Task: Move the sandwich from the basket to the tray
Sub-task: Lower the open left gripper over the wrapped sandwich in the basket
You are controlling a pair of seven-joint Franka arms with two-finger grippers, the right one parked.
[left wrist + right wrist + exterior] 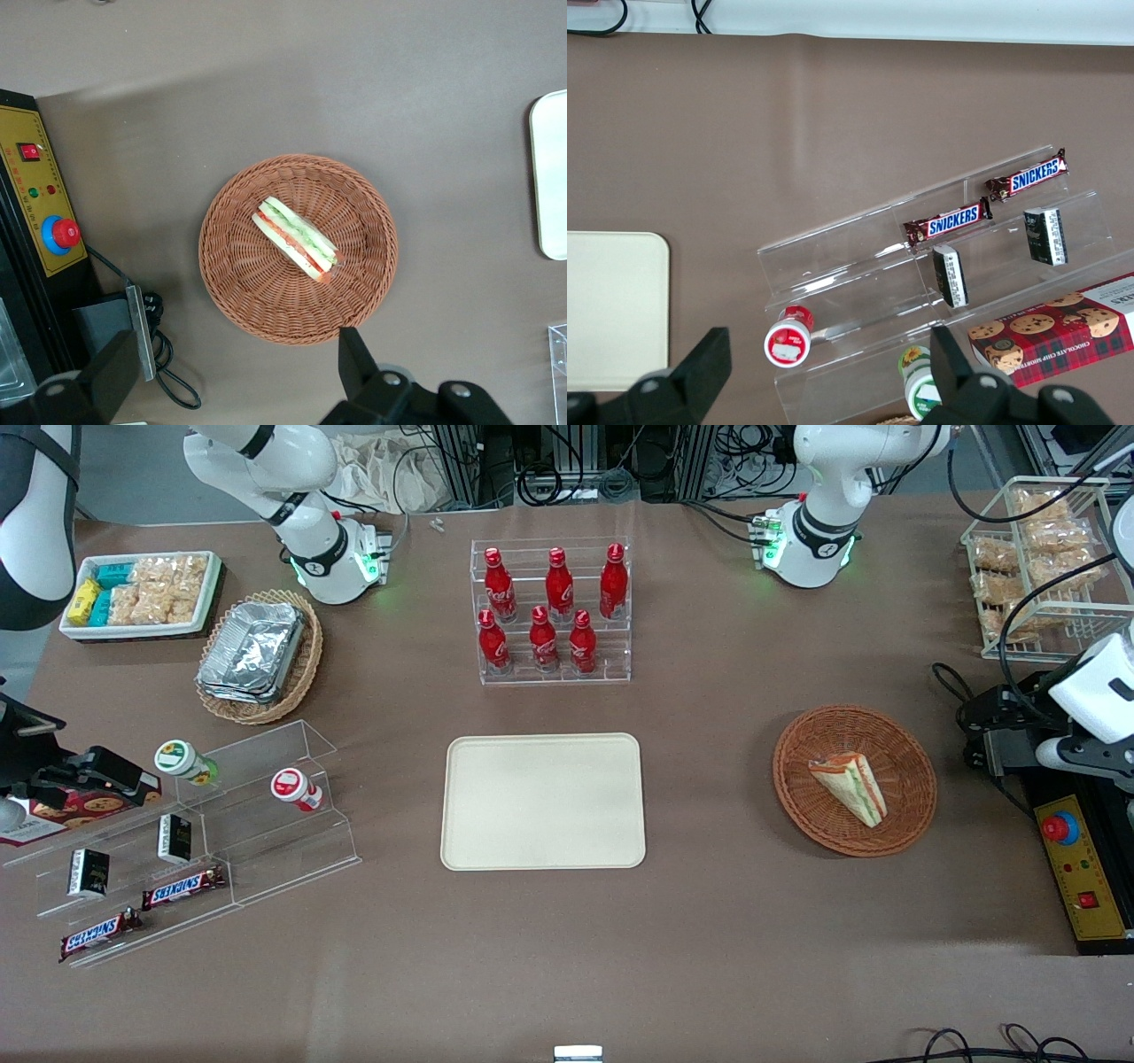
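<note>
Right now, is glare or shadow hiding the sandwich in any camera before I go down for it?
Front view: even light, sandwich clear in the basket, soft shadow under the tray. Left wrist view: sandwich sharp, filling layers readable; a dim shadow crosses the table near the control box; open gripper hangs above the basket rim. Right wrist view: no sandwich.
</note>
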